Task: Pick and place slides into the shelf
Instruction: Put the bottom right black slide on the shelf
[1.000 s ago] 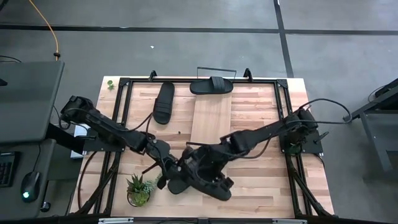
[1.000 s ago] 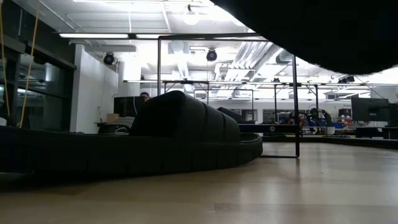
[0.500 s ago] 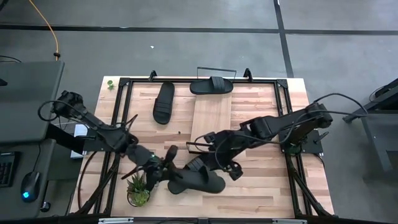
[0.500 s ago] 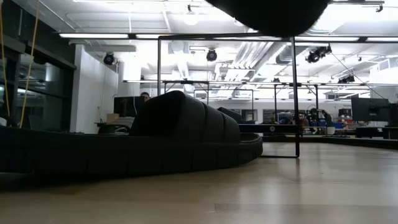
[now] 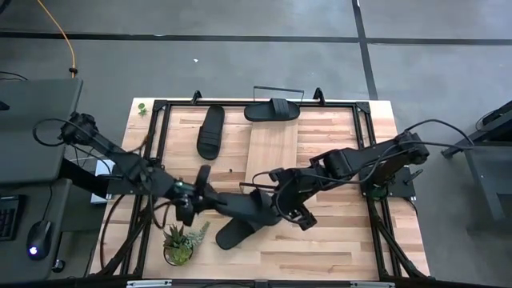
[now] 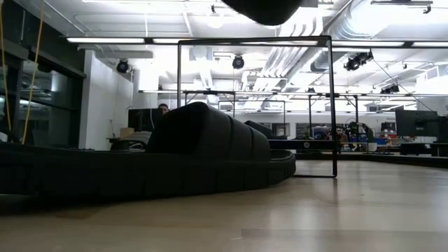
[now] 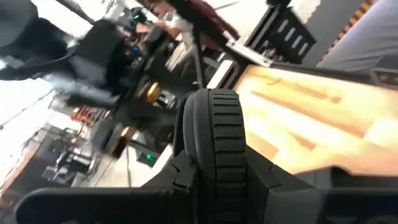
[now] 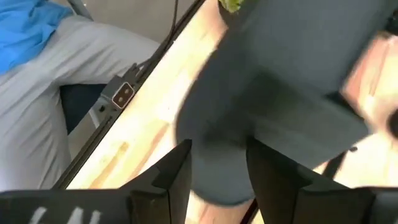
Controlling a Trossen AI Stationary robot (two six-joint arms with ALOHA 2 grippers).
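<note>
Near the plant (image 5: 179, 242), only the left tool (image 5: 194, 198) gripped a black slide (image 5: 240, 206); the right tool (image 5: 282, 210) was empty, and another slide (image 5: 237, 233) lay on the table. Two slides (image 5: 211, 131) lay by the shelf (image 5: 272, 148).

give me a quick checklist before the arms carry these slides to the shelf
1. Left gripper holding a slide: ok, the sole sits edge-on between its fingers.
2. Right gripper holding a slide: not ok, it is empty.
3. Held slide apart from the one by the plant: cannot tell, they overlap in the high view.
4. Space on the shelf: ok, bare board; one slide at its far end.
5. Plant clear of left arm: not ok, close by.
</note>
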